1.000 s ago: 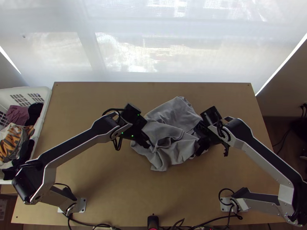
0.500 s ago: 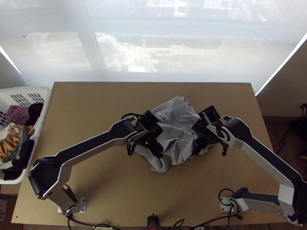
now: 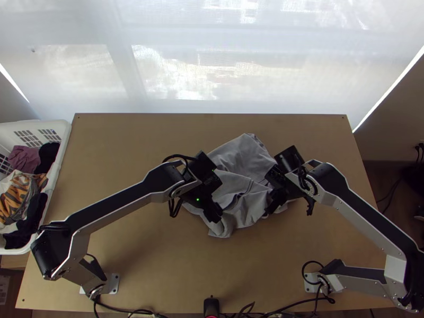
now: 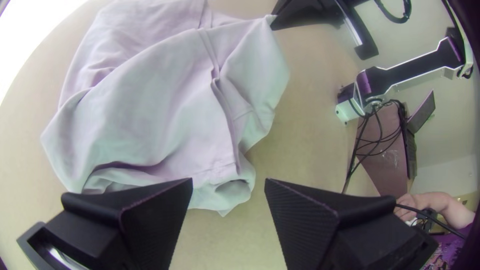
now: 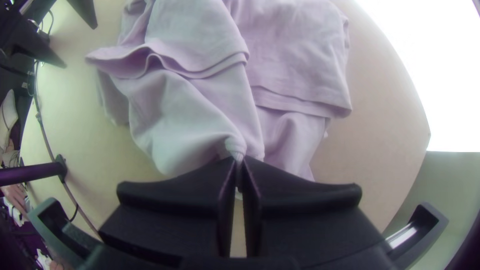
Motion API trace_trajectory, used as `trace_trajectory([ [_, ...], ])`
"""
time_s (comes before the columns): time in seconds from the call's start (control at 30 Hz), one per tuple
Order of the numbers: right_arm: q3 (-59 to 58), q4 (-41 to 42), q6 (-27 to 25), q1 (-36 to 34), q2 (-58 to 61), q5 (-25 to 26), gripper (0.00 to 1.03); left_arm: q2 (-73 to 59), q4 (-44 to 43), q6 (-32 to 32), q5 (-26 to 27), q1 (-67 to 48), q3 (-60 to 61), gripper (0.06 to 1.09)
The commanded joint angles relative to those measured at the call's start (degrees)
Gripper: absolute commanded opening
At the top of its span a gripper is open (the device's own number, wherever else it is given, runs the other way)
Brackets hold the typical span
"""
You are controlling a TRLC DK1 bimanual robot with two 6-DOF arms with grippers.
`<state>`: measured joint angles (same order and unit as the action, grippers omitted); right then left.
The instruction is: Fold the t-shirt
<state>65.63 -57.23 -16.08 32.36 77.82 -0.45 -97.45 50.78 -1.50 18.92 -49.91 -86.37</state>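
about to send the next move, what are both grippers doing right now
Left gripper: open, fingers wide apart, holding nothing, near the shirt.
Right gripper: closed on a pinched bit of the shirt.

Your t-shirt (image 3: 245, 159): plain light grey | not spread out; loosely folded over itself, layers overlapping, flatter on the far side, rumpled on the near side | you have it on the middle of the worktop (image 3: 159, 265), a small pinch of it between your right gripper's (image 3: 271, 208) jaws
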Motion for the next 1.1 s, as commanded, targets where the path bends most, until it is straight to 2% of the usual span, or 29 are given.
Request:
trace_trajectory([
  [0.0,0.0,-0.1,0.1,-0.1,-0.1,0.0,0.03,-2.2,-0.4,1.0,0.1,-0.1,0.0,0.78],
  [0.37,-0.3,-0.3,0.1,-0.1,-0.3,0.0,0.03,-6.3,-4.0,2.4,-0.8,0.6,-1.7,0.77],
  [0.47,-0.3,-0.3,0.1,-0.1,-0.3,0.1,0.03,-6.9,-4.7,2.6,-0.8,0.9,-2.2,0.52],
  [0.6,-0.4,-0.3,0.1,-0.2,-0.3,0.1,0.03,-7.4,-5.1,2.7,-0.8,1.5,-2.6,0.11],
  [0.87,0.3,-0.9,-0.1,-0.4,-0.7,0.1,0.03,-4.3,-3.1,2.6,-0.8,4.4,-3.5,0.09],
  [1.07,3.6,-2.7,-0.4,-3.2,-2.6,0.1,0.03,3.1,2.4,1.9,-0.7,13.5,-9.6,0.09],
])
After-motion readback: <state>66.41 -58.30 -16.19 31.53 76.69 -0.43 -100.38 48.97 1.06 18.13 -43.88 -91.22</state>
